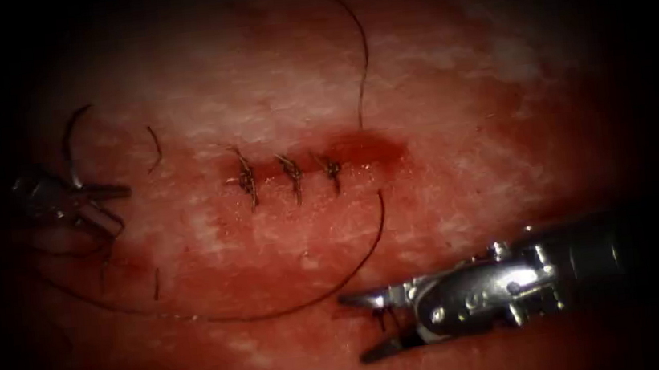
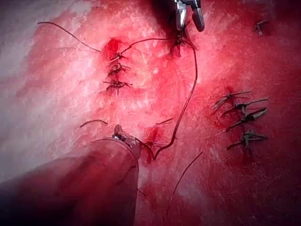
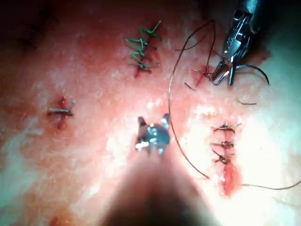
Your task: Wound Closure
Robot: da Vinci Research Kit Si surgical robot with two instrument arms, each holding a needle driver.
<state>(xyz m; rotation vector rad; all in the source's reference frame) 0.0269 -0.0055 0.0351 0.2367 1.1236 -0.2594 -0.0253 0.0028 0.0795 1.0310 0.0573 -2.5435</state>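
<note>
The cut [image 1: 319, 162] runs across the tissue [image 1: 452, 117] and carries three dark stitches [image 1: 292, 174]. Its right end [image 1: 370, 149] is open and wet with red fluid. My left tool [image 1: 106, 208] sits far left of the cut with its jaws spread. The curved needle [image 1: 68, 146] is out of the tissue and arcs up from the base of those jaws [image 3: 251, 69]. My right tool [image 1: 355, 328] hovers below the cut, jaws open, holding nothing [image 3: 153, 120]. The thread [image 1: 308, 300] sweeps from the cut's right end down past its upper jaw and on leftwards.
A second strand [image 1: 364, 61] climbs from the open end of the cut toward the back. Short cut ends of thread [image 1: 155, 149] lie between the left tool and the stitches. Other stitched cuts [image 2: 242, 117] [image 3: 141, 47] mark the tissue nearby.
</note>
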